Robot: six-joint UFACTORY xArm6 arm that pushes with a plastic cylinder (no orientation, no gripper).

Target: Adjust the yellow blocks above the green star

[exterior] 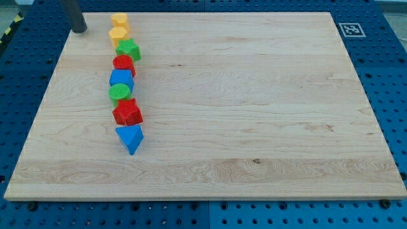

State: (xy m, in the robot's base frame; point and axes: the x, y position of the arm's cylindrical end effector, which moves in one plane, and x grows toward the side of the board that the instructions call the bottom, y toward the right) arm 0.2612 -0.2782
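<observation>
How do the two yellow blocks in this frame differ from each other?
The upper yellow block sits nearest the board's top edge; the lower yellow block lies just below it. The lower one touches the green star; the upper one does not. The lower one shows a clearer hexagonal top. They share colour and similar size, and my tip is off to the view's left of both.

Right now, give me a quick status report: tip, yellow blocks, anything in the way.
My tip at view's top left, left of both yellow blocks, not touching. They sit above the green star. Nothing between.
</observation>
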